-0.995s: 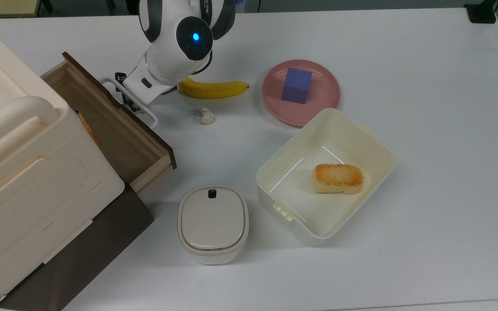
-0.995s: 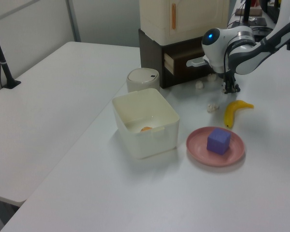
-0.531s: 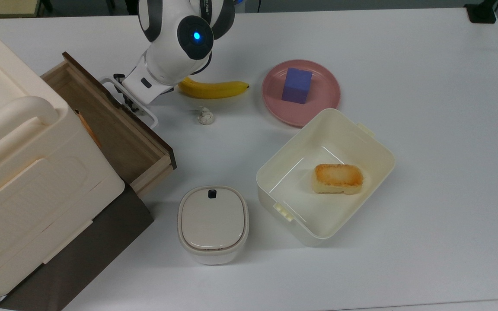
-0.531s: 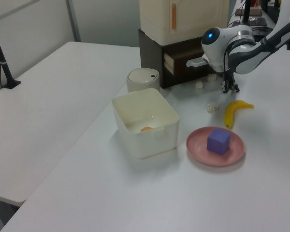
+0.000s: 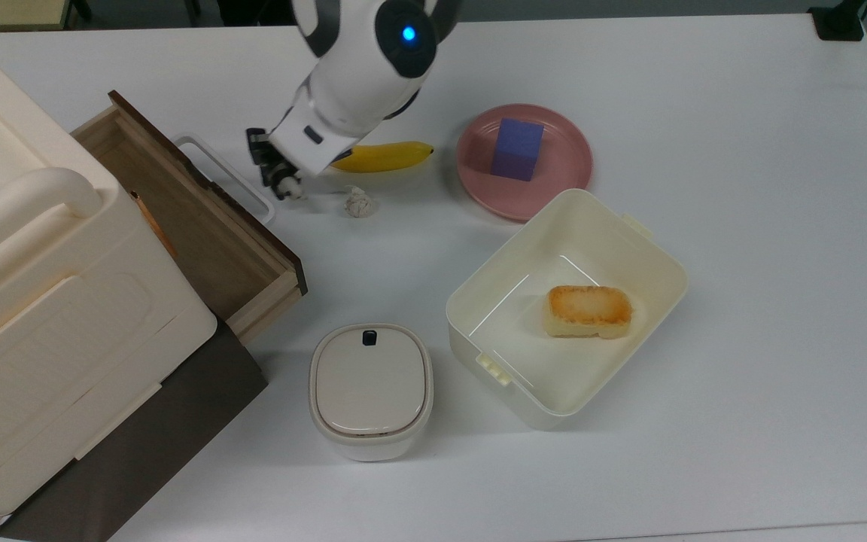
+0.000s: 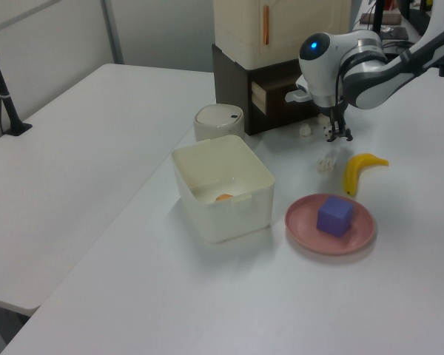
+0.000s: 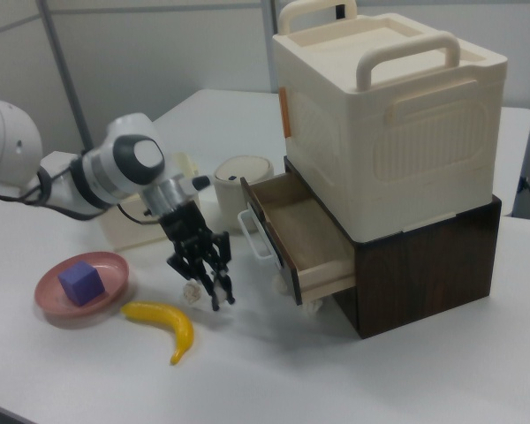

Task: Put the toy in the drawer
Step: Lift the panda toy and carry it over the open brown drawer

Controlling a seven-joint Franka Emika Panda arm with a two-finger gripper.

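The drawer (image 5: 200,226) stands pulled open at the top view's left. It is lined in light wood, with a dark front and a white loop handle (image 5: 224,179), and nothing shows inside it. My gripper (image 5: 283,185) hangs just right of that handle, between it and a whitish lumpy ball (image 5: 358,203). A tiny white-and-black thing, the toy (image 5: 293,191), sits at its tips, and the gripper is shut on it. In the right view the gripper (image 7: 216,290) points down at the table in front of the open drawer (image 7: 305,234). In the left view the gripper (image 6: 338,136) is close to the tabletop.
A banana (image 5: 388,156) lies partly under my arm. A pink plate (image 5: 471,177) carries a blue cube (image 5: 516,148). A cream bin (image 5: 479,301) holds a piece of bread (image 5: 589,310). A small lidded container (image 5: 370,388) stands near the drawer's corner. A big cream box (image 5: 27,301) tops the cabinet.
My gripper has left the drawer handle and swung to the top view's right, toward the lumpy ball. The arm has turned with it, and the toy now shows at the tips.
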